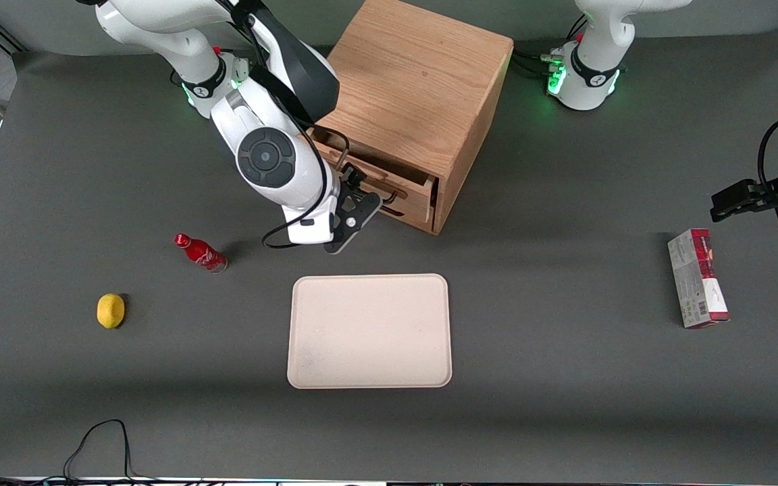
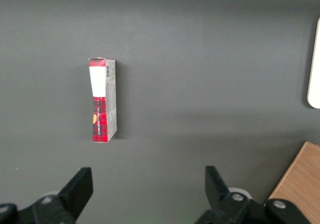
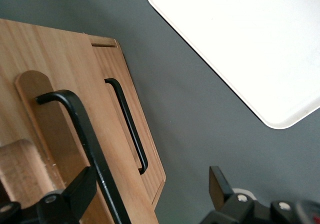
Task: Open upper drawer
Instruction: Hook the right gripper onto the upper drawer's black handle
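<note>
The light oak cabinet (image 1: 416,88) stands at the back middle of the table. Its upper drawer (image 1: 389,177) sticks out a little from the cabinet front. In the right wrist view the upper drawer front (image 3: 45,58) is close, with its thin black wire handle (image 3: 85,134). My right gripper (image 1: 369,202) is at the drawer front, open. In the right wrist view the gripper (image 3: 150,184) has its fingers wide apart, and the handle runs between them, right next to one finger (image 3: 75,191). The lower drawer (image 3: 112,63) with its own black handle (image 3: 127,124) lies beneath.
A beige tray (image 1: 369,331) lies nearer the front camera than the cabinet and also shows in the right wrist view (image 3: 240,43). A red cola bottle (image 1: 200,253) and a lemon (image 1: 111,310) lie toward the working arm's end. A red box (image 1: 696,287) lies toward the parked arm's end.
</note>
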